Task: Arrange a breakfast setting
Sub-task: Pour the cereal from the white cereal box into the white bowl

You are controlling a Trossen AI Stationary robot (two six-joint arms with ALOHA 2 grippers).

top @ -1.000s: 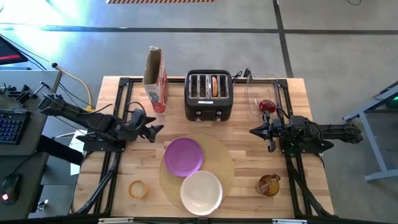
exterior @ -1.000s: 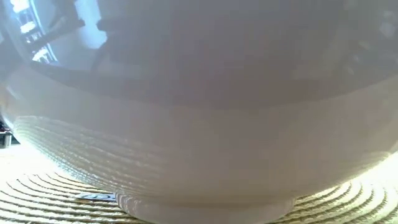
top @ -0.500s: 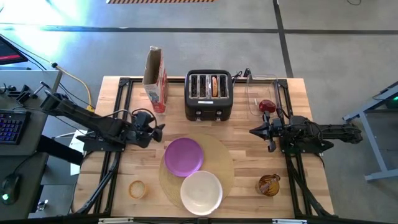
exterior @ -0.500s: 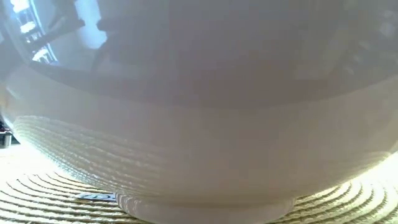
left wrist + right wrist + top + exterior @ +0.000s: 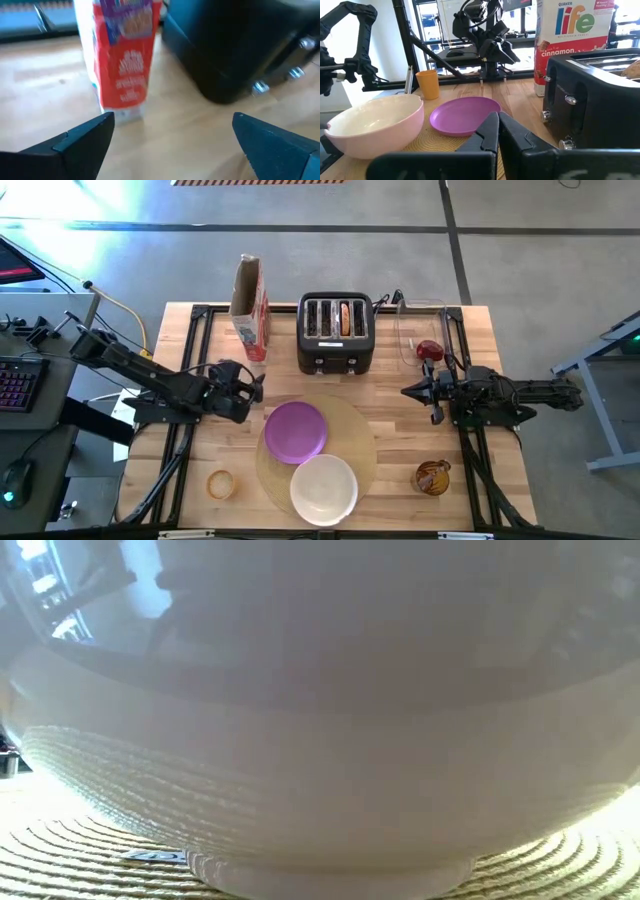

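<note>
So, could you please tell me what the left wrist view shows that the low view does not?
Only the left wrist view shows the open left gripper, the red cereal box standing on the wooden table, and the black toaster beside it. Only the low view shows the white bowl, filling the picture, standing on the woven mat. The two views share nothing.

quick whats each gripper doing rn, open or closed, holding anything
Left gripper: open, empty, facing the cereal box and toaster.
Right gripper: closed, holding nothing, waiting right of the mat.
</note>
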